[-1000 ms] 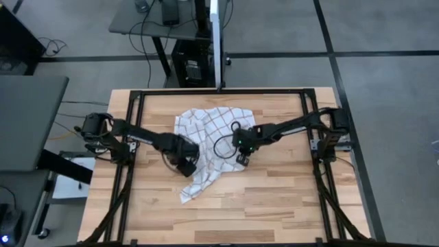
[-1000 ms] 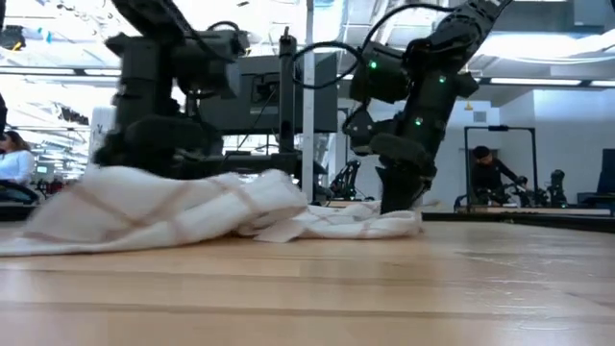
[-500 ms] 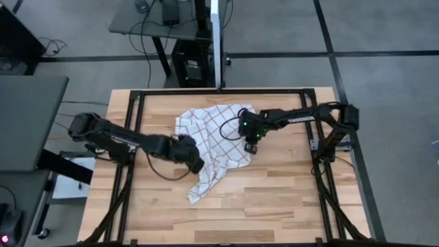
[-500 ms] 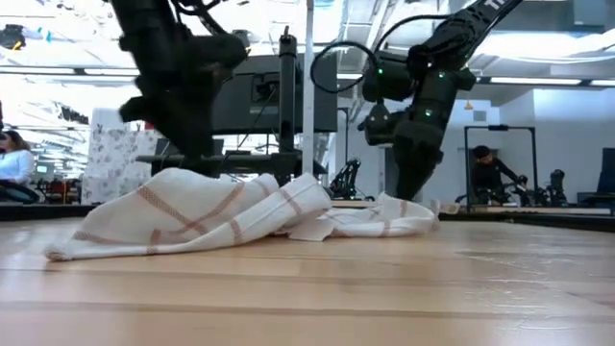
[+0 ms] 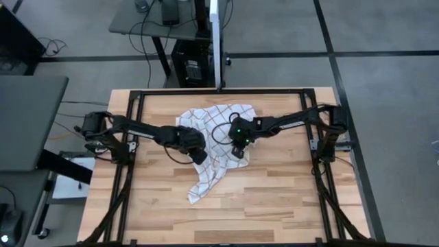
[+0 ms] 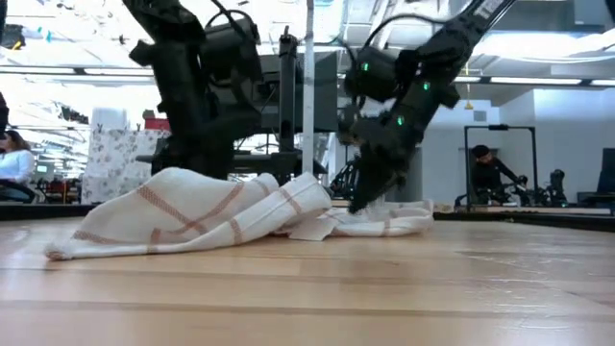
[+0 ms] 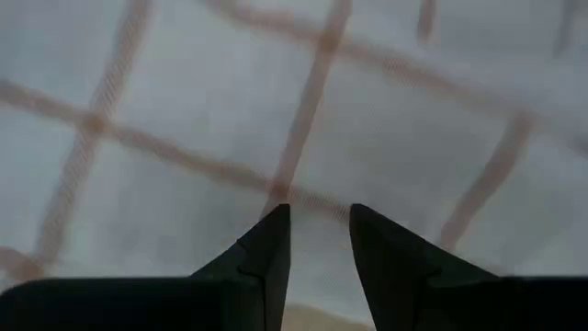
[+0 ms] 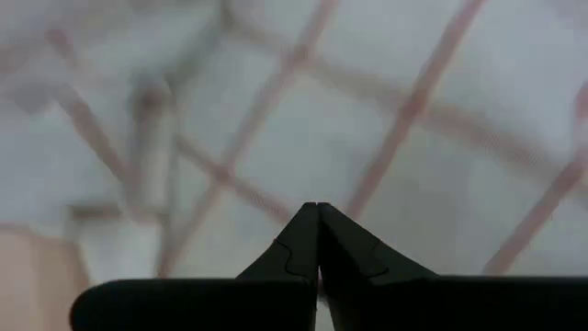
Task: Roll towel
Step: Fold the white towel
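The towel (image 5: 216,130), white with thin red-brown grid lines, lies crumpled at the table's middle, and a narrow tail (image 5: 197,191) runs toward the near edge. My left gripper (image 5: 199,157) stands over the towel's left side and points steeply down. Its fingers are open with a small gap (image 7: 317,221), through which the cloth (image 7: 367,110) shows. My right gripper (image 5: 237,152) is shut (image 8: 318,210) and slants down at the towel's right part (image 6: 384,219). In the low view the towel's hump (image 6: 192,216) hides my left fingertips. My left gripper points down at the towel with its fingers apart; nothing shows between them, and I cannot tell whether the tips touch the cloth. My right gripper's shut tips (image 6: 358,204) come down slanting onto the towel's flat right part; whether they touch it I cannot tell.
Black frame rails (image 5: 130,137) run along the table's left, right and far sides. Bare wood (image 5: 274,206) lies between the towel and the near edge. People (image 6: 485,168) show in the room behind the table.
My left gripper has moved toward the table's right and far side and tipped more steeply down. My right gripper swung toward the far right, then came back to the towel's right part. The towel's near tail slid a little to the right and now lies still.
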Available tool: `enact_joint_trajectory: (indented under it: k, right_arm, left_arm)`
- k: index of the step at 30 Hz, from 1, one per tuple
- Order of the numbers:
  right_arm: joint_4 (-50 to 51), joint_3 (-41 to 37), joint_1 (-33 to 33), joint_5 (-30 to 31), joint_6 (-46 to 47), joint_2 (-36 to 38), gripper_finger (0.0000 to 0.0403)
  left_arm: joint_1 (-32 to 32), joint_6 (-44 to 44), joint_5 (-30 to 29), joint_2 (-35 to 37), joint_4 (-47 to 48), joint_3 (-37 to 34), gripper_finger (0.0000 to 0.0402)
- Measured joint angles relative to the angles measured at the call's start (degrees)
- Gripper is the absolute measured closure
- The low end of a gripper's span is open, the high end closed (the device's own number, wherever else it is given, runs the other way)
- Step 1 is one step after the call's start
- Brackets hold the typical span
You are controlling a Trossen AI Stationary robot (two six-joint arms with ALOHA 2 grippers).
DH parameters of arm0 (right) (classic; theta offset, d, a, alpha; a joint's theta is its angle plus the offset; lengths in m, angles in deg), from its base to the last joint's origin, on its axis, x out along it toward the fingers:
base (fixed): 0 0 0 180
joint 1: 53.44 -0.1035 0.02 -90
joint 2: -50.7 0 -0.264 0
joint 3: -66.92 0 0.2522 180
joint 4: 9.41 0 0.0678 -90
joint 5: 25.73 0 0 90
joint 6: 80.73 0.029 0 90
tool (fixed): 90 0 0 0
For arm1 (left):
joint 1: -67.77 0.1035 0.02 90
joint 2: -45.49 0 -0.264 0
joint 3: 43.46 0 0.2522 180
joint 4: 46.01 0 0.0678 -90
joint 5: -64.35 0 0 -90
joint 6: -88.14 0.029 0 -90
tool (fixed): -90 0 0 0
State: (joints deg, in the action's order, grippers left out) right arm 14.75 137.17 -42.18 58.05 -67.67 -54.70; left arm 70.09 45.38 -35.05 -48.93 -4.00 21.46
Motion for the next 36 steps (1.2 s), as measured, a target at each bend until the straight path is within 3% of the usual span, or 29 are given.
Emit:
enact_joint_trajectory:
  k: [8, 15, 19, 22, 25, 27, 29, 33, 36]
  right_arm:
    - [6.09, 0.48, 1.95, -0.36, -3.68, -0.46, 0.0403]
    - [14.0, 0.52, 8.43, -0.87, -9.73, -0.24, 0.0403]
    - [18.18, 0.46, 12.72, -0.79, -13.3, 0.56, 0.0403]
    - [18.81, 0.26, 14.81, -0.48, -13.55, 1.63, 0.0403]
    - [17.4, 0.09, 15.2, 0.03, -13.58, 2.72, 0.0403]
    - [16.27, 0.06, 14.56, 0.5, -13.58, 2.91, 0.0403]
    - [15.44, 0.04, 13.63, 0.69, -13.55, 2.91, 0.0403]
    - [13.54, 0.04, 10.88, 0.7, -13.09, 2.78, 0.0403]
    - [12.02, 0.02, 9.09, 0.24, -11.43, 2.75, 0.0403]
  left_arm:
    - [-3.94, -3.24, 4.51, 0.52, 9.45, 0.15, 0.0304]
    - [-14.18, -12.72, 4.87, 2.89, 17.1, 0.03, 0.0304]
    - [-21.17, -22.56, 6.06, 2.98, 19.87, 0.04, 0.0304]
    - [-25.21, -30.7, 3.72, 2.97, 20.29, 0.07, 0.0304]
    - [-25.28, -34.7, -3.91, 5.86, 20.52, 1.79, 0.0304]
    - [-23.38, -33.15, -10.17, 8.96, 19.37, 3.27, 0.0304]
    - [-19.49, -27.33, -12.6, 11.54, 17.89, 3.32, 0.0304]
    - [-9.44, -11.93, -11.72, 12.73, 11.61, 2.59, 0.0304]
    - [-2.56, -1.39, -8.52, 11.93, 0.19, 0.81, 0.0304]
